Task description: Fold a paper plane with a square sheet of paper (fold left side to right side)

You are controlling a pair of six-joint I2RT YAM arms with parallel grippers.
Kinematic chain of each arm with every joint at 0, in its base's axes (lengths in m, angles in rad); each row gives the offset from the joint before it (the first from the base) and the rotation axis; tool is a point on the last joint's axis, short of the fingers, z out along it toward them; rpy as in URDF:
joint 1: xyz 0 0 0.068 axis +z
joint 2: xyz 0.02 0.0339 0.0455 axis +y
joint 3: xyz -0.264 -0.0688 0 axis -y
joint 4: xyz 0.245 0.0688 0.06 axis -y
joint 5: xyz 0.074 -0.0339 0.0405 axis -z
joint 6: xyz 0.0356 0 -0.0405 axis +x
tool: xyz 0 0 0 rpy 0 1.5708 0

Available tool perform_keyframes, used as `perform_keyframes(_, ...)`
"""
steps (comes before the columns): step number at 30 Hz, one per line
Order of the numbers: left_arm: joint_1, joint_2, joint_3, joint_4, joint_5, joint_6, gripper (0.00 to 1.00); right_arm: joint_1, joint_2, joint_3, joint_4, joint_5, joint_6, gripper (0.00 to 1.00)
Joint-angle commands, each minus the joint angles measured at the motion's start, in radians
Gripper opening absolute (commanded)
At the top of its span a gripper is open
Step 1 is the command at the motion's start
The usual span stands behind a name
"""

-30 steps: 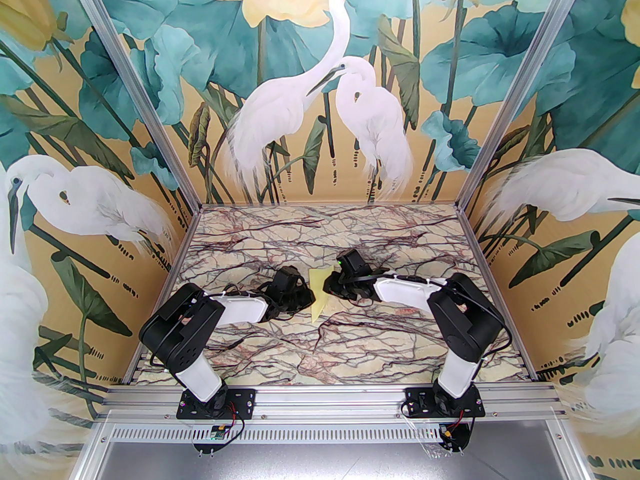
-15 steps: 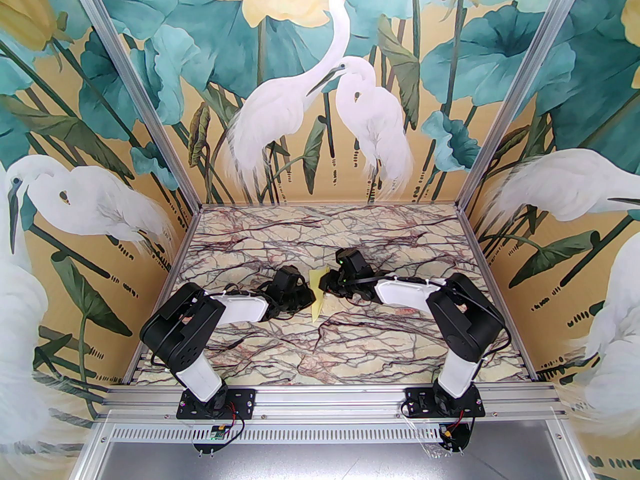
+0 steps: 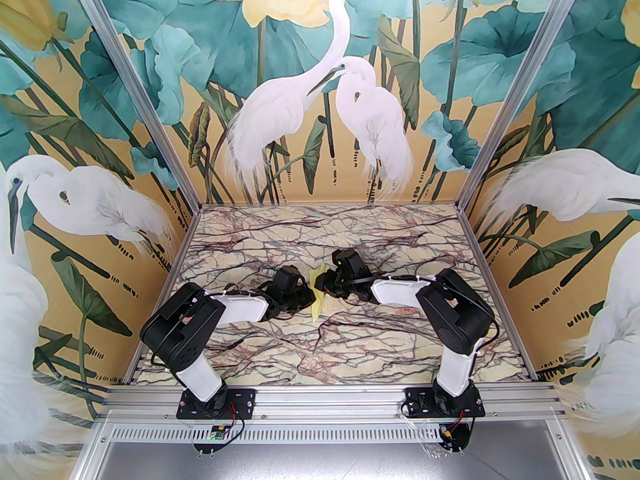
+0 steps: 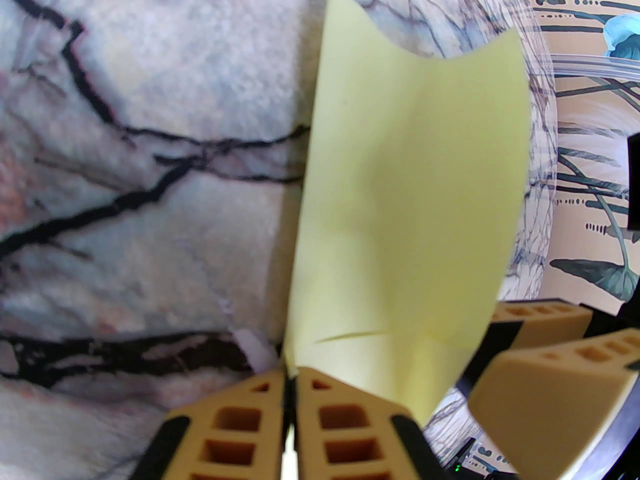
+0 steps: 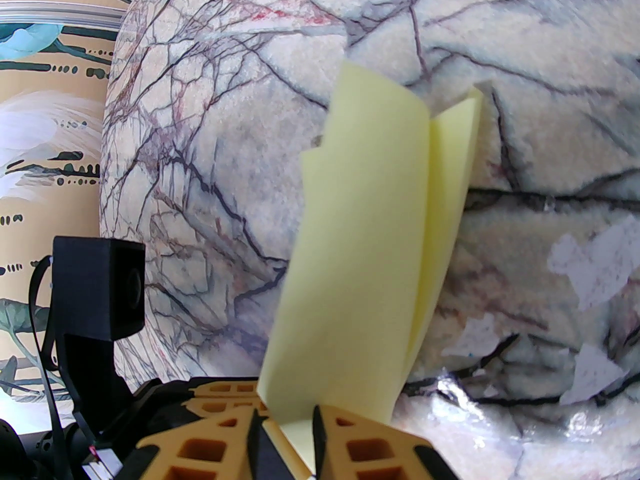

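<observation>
Yellow paper (image 4: 410,193) looks partway folded, layered but no finished plane yet, left fingers (image 4: 360,403) pinching its edge, right fingers (image 5: 370,425) straddling it, grip unclear.

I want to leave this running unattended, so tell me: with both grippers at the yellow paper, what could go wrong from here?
1. The left gripper pinches just the near edge of the yellow paper; a tug might tear it or slip it free.
2. The right gripper has jaws that look slightly apart around the paper, whose layers fan open; the fold may spring loose.
3. Both grippers sit close together; they could bump.
</observation>
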Motion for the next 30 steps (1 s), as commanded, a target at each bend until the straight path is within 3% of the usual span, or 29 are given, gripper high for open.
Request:
perform_keyframes(1,-0.008,0.055,-0.009,-0.059,-0.013,0.018,0.12,-0.004,0.028,0.004,0.035,-0.010,0.016,0.26)
perform_keyframes(12,-0.008,0.055,-0.007,-0.062,-0.017,0.017,0.12,-0.012,-0.039,-0.008,-0.071,0.054,-0.062,0.25)
perform_keyframes(17,-0.008,0.055,-0.006,-0.062,-0.015,0.017,0.11,-0.018,-0.040,-0.028,-0.051,0.050,-0.054,0.13)
perform_keyframes(22,-0.007,0.056,-0.003,-0.065,-0.015,0.018,0.11,-0.025,-0.051,-0.034,-0.052,0.048,-0.061,0.21)
perform_keyframes(24,-0.007,0.055,-0.003,-0.067,-0.017,0.019,0.11,-0.028,-0.058,-0.035,-0.070,0.056,-0.068,0.16)
perform_keyframes(26,-0.007,0.054,0.000,-0.068,-0.017,0.018,0.11,-0.032,-0.058,-0.036,-0.078,0.056,-0.074,0.05)
perform_keyframes(30,-0.007,0.054,0.002,-0.070,-0.017,0.019,0.11,-0.032,-0.047,-0.046,-0.074,0.043,-0.074,0.01)
